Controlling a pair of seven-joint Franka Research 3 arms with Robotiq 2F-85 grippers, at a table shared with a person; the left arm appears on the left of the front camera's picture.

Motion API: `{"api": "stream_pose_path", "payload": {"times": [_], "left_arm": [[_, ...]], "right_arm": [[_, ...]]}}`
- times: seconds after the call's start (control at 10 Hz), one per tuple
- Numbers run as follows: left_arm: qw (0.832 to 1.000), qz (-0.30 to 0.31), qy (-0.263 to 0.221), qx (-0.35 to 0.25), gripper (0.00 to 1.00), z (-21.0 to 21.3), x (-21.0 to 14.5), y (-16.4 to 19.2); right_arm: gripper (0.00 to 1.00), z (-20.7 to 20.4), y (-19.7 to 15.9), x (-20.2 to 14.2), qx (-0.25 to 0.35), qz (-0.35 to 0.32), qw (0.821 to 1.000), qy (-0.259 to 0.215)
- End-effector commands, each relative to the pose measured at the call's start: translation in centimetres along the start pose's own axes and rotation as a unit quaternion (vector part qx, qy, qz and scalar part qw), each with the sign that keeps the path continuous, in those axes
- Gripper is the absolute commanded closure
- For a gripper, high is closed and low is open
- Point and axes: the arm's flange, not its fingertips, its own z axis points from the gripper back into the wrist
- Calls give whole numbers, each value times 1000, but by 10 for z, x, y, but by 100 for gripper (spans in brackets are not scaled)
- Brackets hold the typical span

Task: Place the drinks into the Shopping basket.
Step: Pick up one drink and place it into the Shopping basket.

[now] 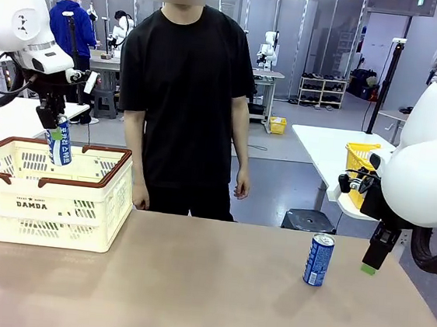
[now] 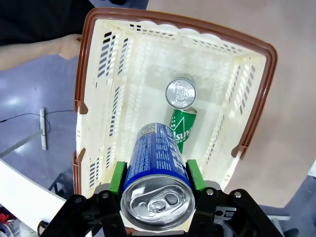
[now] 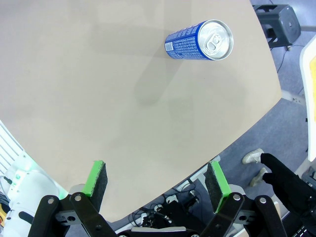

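Note:
My left gripper (image 1: 53,124) is shut on a blue can (image 1: 61,142) and holds it upright above the cream Shopping basket (image 1: 42,206) at the table's left. In the left wrist view the held blue can (image 2: 157,170) sits between the green pads (image 2: 117,176), over the basket's inside (image 2: 148,64). A green can (image 2: 181,111) lies on the basket floor below it. A second blue can (image 1: 318,260) stands upright on the table at the right, also seen as the blue can (image 3: 197,41). My right gripper (image 3: 155,181) hangs open beside it, right gripper (image 1: 372,262) near the table's right edge.
A person in a black shirt (image 1: 185,90) stands at the far edge, one hand (image 1: 141,197) close to the basket's right end. A yellow mesh basket (image 1: 357,164) sits on a white table behind my right arm. A black stool (image 1: 309,220) stands beyond the table.

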Motion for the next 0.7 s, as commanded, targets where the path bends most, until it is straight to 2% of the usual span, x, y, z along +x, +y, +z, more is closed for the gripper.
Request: {"api": "stream_pose_path", "payload": {"times": [0.0, 0.3, 0.6], "left_arm": [[1000, -3, 19, -6, 42, -13, -6, 9], [999, -42, -26, -19, 42, -41, -10, 30], [998, -44, -34, -26, 42, -69, -7, 39]], "right_arm": [[0, -1, 0, -1, 1, -1, 1000, 0], [0, -1, 0, -1, 1, -1, 1000, 0], [0, -1, 0, -1, 1, -1, 1000, 0]]}}
